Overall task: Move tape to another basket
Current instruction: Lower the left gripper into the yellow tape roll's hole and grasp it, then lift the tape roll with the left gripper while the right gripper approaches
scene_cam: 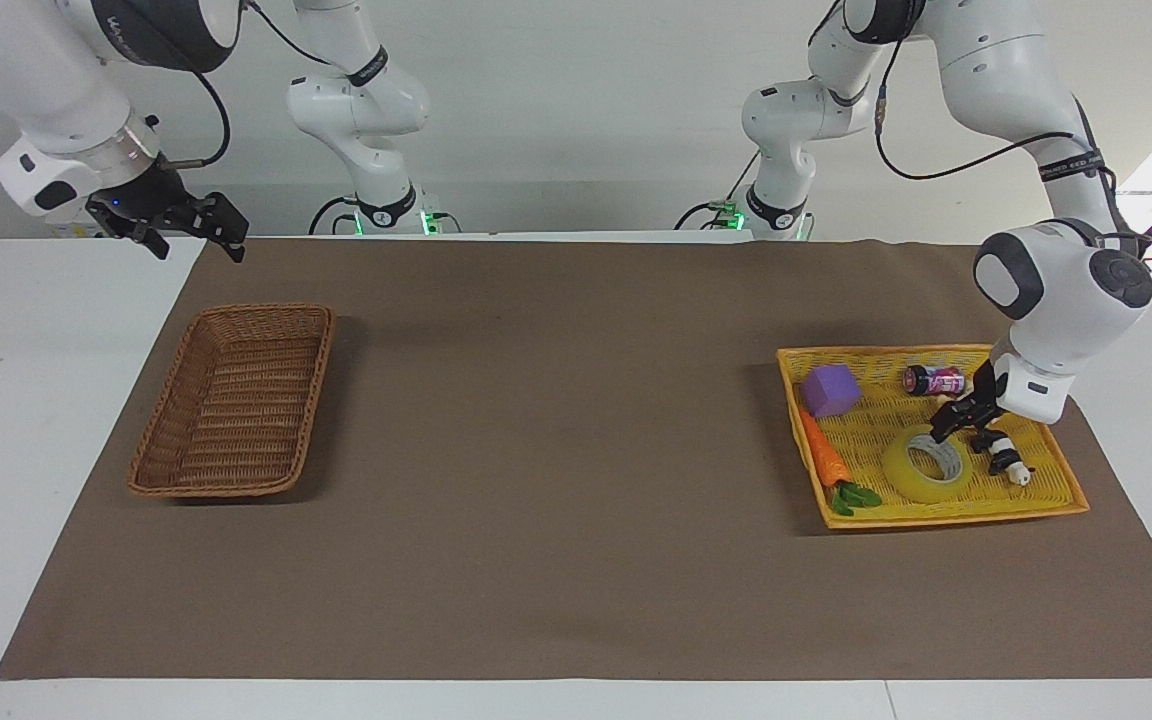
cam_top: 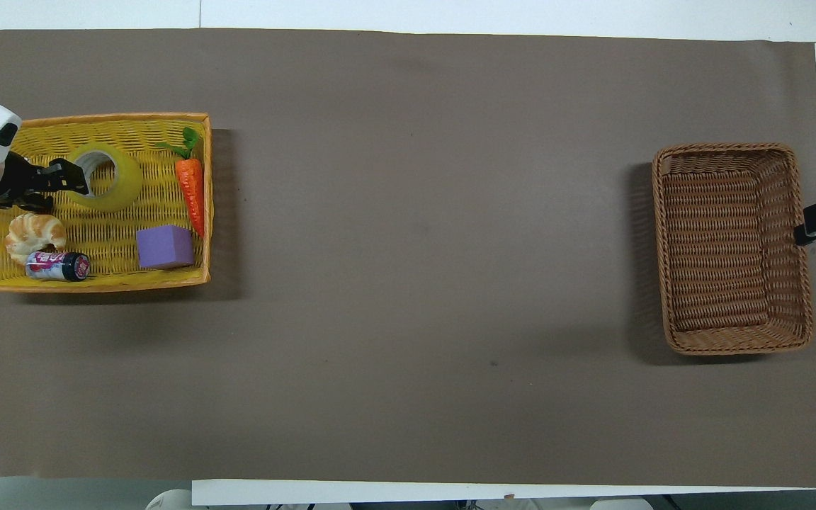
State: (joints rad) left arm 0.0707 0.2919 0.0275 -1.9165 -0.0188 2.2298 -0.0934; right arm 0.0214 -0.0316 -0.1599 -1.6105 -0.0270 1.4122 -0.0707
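Inside yellow tray (scene_cam: 1056, 497): tape (scene_cam: 928, 467) ungrasped, left hand (scene_cam: 956, 417) spread above its rim. Lift, carry, drop into basket (scene_cam: 233, 400) all remain. Right hand (scene_cam: 179, 222) waits, fingers parted.

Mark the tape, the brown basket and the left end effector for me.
tape (scene_cam: 921, 478): facing view, on its yellow outer wall.
brown basket (scene_cam: 161, 440): facing view, on its sloping side wall.
left end effector (scene_cam: 958, 418): facing view, between its fingertips, at the tape's rim nearest the robots.
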